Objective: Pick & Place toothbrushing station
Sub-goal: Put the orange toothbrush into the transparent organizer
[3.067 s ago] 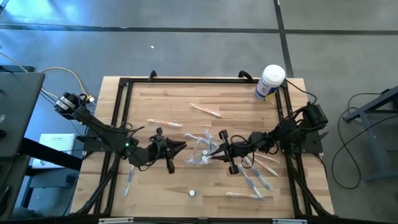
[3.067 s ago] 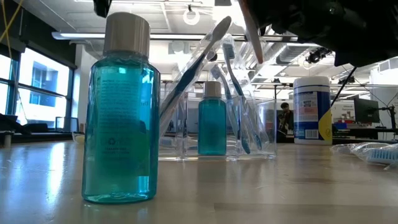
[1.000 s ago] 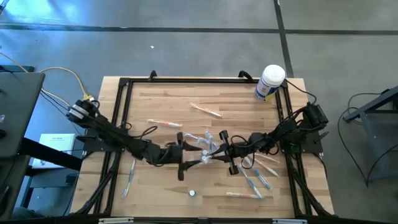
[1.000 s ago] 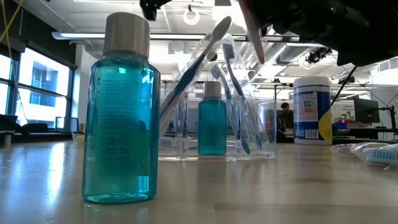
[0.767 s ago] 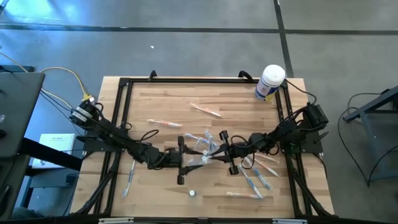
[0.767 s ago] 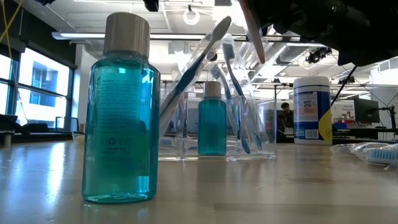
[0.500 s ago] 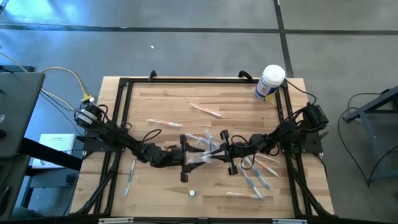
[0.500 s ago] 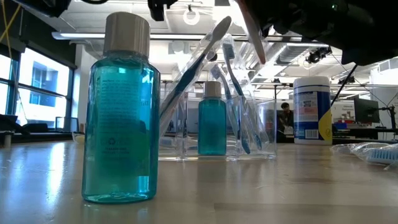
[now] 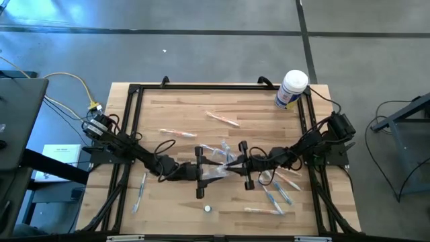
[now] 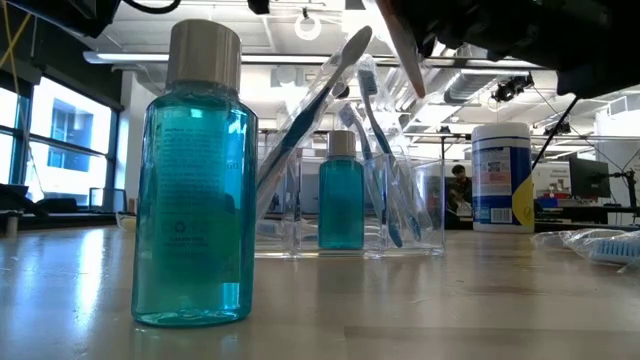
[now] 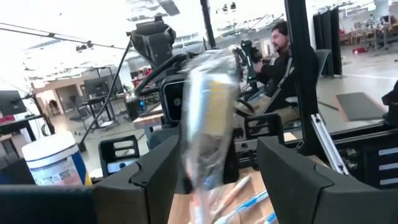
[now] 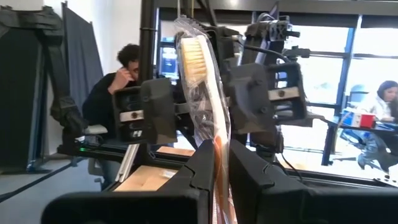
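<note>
A grey concrete floor (image 9: 215,47) surrounds the wooden table (image 9: 255,107), with a dark seam running across at twelve o'clock. At nine o'clock in the low view, large windows (image 10: 60,130) let in daylight. White ceiling beams (image 10: 290,55) and lamps hang overhead. A seated person (image 12: 115,93) works beside a dark curtain (image 12: 78,62).

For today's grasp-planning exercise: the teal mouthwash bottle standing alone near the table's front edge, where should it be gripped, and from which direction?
Grip the mouthwash bottle across its straight-sided body, just below the silver cap, coming down from above. It stands upright and apart from everything else, leaving room on both sides; the narrower, smooth cap would probably slip.
</note>
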### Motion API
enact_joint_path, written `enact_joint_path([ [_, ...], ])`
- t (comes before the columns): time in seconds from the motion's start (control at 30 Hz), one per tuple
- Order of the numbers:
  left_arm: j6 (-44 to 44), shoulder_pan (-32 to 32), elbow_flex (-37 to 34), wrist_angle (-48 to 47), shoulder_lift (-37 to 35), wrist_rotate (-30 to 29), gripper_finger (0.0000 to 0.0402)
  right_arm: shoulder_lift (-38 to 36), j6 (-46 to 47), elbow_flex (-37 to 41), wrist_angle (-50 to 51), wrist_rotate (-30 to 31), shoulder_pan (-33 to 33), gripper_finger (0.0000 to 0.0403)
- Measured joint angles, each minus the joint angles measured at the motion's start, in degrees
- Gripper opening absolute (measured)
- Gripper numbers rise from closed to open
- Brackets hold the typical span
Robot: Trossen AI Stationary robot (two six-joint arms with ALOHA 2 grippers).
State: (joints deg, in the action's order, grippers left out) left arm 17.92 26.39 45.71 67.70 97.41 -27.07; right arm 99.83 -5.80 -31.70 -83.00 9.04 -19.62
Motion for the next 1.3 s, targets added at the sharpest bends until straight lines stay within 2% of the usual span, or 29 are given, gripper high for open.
enact_joint_path([
  [0.23, -1.01, -0.91, 0.0, 0.02, 0.0, -0.08, 0.0207, 0.0, 0.07, 0.0, 0.99, 0.07, -0.01, 0.0021],
  [0.33, -1.13, -1.07, 0.0, 0.04, 0.0, -1.83, 0.0206, 0.0, 0.07, -0.33, 2.14, 0.96, -0.02, 0.0021],
  [0.43, -1.15, -1.05, 0.0, 0.07, 0.0, -1.98, 0.0192, 0.0, 0.03, -0.8, 3.91, 1.74, -0.04, 0.0021],
  [0.57, -1.15, -1.03, 0.0, 0.04, -0.02, -1.99, 0.0145, 0.0, 0.03, -1.03, 4.27, 1.56, -0.04, 0.0021],
  [0.77, -1.28, -0.47, 0.0, -0.17, -0.02, -2.18, 0.0049, 0.0, 0.02, -1.03, 4.36, 1.49, -0.04, 0.0021],
  [0.83, -1.73, 0.01, 0.0, -0.17, -0.02, -3.96, 0.002, 0.0, -0.08, -1.03, 4.33, 1.39, -0.34, 0.0021],
  [0.9, -1.88, 0.65, 0.02, -0.21, -0.02, -7.56, 0.0012, 0.0, -0.2, -1.03, 4.35, 2.56, -0.76, 0.0025],
  [1.03, 1.1, 2.14, 0.02, -0.13, -0.04, -10.94, 0.001, 0.0, -4.02, -1.01, 3.88, 7.7, -2.35, 0.006],
  [1.3, 3.05, 4.45, 0.95, 0.85, -0.07, -14.35, 0.0008, -0.67, -10.02, -1.01, 1.49, 20.64, -5.79, 0.0167],
])
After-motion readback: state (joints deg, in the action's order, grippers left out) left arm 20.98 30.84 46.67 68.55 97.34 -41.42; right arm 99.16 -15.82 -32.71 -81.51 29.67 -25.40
